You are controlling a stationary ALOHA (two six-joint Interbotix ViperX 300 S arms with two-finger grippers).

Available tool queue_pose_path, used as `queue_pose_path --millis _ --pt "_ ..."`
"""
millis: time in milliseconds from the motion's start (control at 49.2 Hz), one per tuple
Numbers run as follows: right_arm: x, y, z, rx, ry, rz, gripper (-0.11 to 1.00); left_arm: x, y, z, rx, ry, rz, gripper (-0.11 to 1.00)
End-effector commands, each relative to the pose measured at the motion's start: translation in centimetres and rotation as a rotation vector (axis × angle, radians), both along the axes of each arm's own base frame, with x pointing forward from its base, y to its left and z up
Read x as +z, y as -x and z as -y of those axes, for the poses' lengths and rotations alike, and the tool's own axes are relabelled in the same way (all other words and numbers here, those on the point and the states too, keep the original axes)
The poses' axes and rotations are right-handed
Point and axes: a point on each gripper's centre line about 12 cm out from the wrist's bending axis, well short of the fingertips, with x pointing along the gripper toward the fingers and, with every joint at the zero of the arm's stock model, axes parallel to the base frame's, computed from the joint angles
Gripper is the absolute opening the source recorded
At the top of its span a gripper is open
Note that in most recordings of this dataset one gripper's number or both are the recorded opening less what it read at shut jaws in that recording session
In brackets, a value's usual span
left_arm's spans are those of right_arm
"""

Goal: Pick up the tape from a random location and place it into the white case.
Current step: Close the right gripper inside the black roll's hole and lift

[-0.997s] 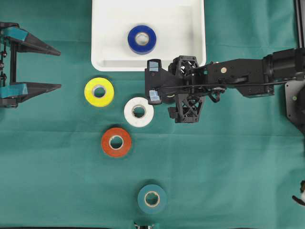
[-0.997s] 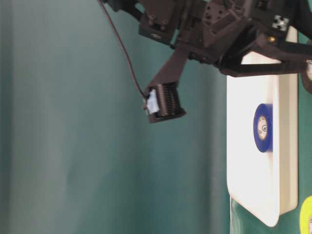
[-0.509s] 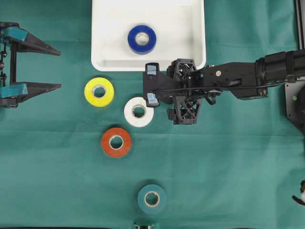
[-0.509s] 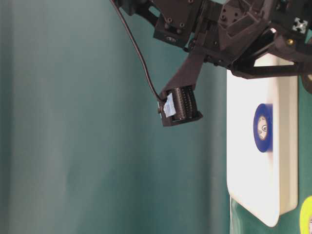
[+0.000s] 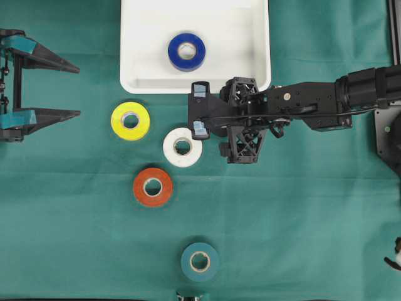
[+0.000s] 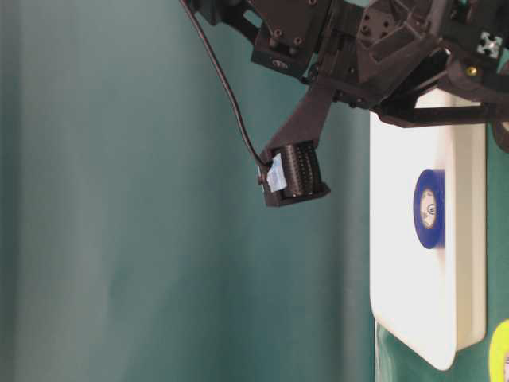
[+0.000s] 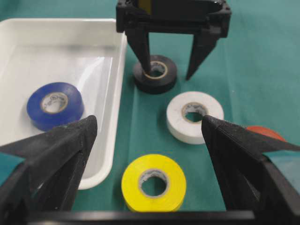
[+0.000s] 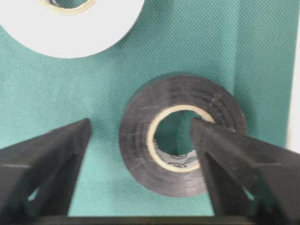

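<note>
A black tape roll (image 8: 183, 136) lies flat on the green cloth just outside the white case (image 5: 144, 37). My right gripper (image 8: 140, 124) is open and straddles the roll's band: one finger stands in the cardboard core, the other outside with a gap to the roll. From the left wrist view, the right gripper (image 7: 168, 74) stands upright over the black tape (image 7: 154, 75). From overhead the right gripper (image 5: 202, 110) hides that roll. A blue tape (image 5: 186, 51) lies inside the case. My left gripper (image 5: 79, 91) is open and empty at the far left.
Loose rolls lie on the cloth: yellow (image 5: 130, 120), white (image 5: 182, 147) right beside the right gripper, orange-red (image 5: 153, 186) and teal (image 5: 200, 261) near the front edge. The case's near rim (image 5: 194, 88) runs just behind the right gripper.
The right gripper shifted slightly left and came lower over the black tape, then stayed almost still. The left arm and all loose rolls have not moved.
</note>
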Motion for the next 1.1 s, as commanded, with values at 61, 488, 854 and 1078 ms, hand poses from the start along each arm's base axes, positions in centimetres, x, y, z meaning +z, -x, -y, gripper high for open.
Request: queue_pose_path --millis 61,488,854,1078 --pt "0.6 -0.3 0.1 -0.003 0.0 0.021 0.6 0.5 -0.2 0.1 -0.003 0.0 0.017 0.98" --pt "0.6 -0.3 0.1 -0.003 0.0 0.021 0.25 0.5 -0.2 0.1 -0.003 0.0 0.017 0.98" --pt "1.4 -0.4 0.1 -0.003 0.001 0.023 0.25 0.5 -0.2 0.1 -0.003 0.0 0.017 0.98" --pt "4.4 -0.4 -0.2 0.003 0.001 0.034 0.25 0.6 -0.2 0.0 -0.003 0.0 0.018 0.98"
